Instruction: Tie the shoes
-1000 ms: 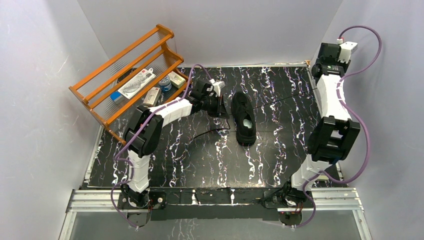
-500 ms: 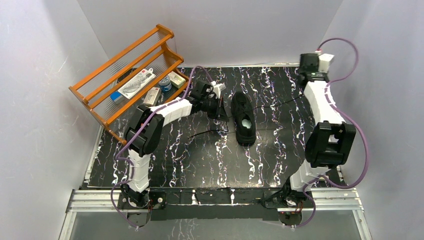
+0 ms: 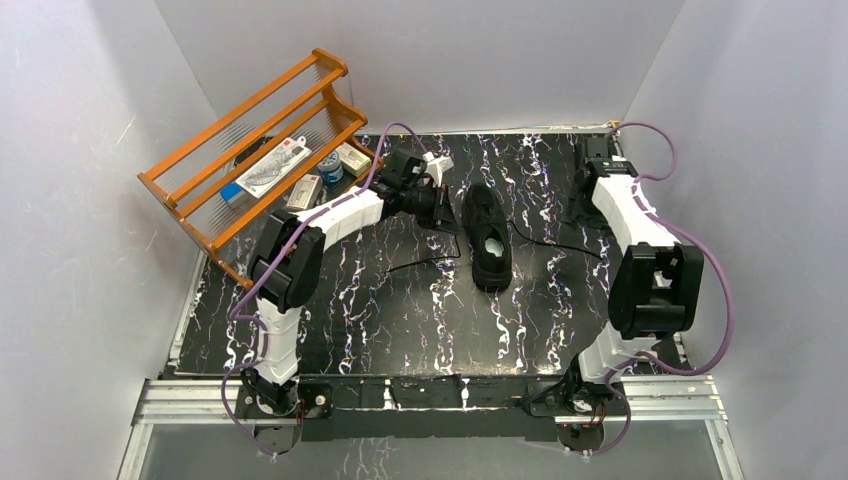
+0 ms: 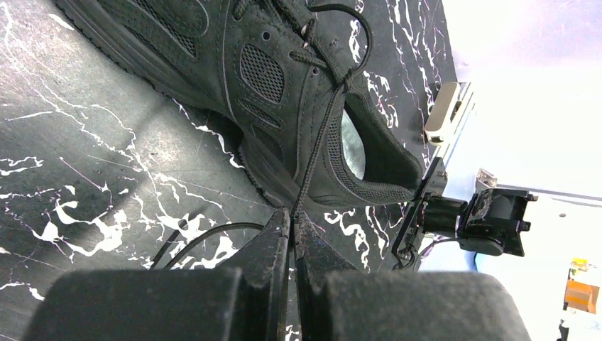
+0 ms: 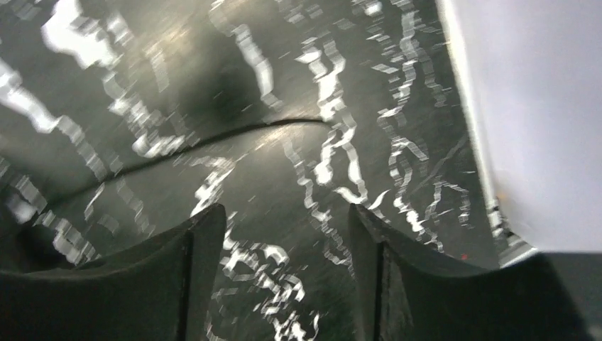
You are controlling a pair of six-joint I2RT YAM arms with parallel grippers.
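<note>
The black shoe (image 3: pixel 487 237) lies mid-table, its toe pointing to the back and its pale insole showing. My left gripper (image 3: pixel 441 208) sits just left of it, shut on one thin black lace. In the left wrist view that lace (image 4: pixel 318 145) runs taut from the shoe (image 4: pixel 284 85) down into the left gripper (image 4: pixel 292 213). My right gripper (image 3: pixel 579 210) hovers low at the back right, open and empty. The other lace (image 3: pixel 546 244) lies slack on the table. The right wrist view shows this lace (image 5: pixel 213 142) beyond the right gripper (image 5: pixel 284 213).
An orange wooden rack (image 3: pixel 262 150) with small packets stands at the back left. A loose lace end (image 4: pixel 202 233) curls on the marble table (image 3: pixel 400 300) left of the shoe. White walls close in on three sides, one right beside the right gripper (image 5: pixel 532 106).
My right gripper has opened and let go of the lace, which dropped slack onto the table. The right arm swung left and down from the wall. The left gripper has hardly moved.
</note>
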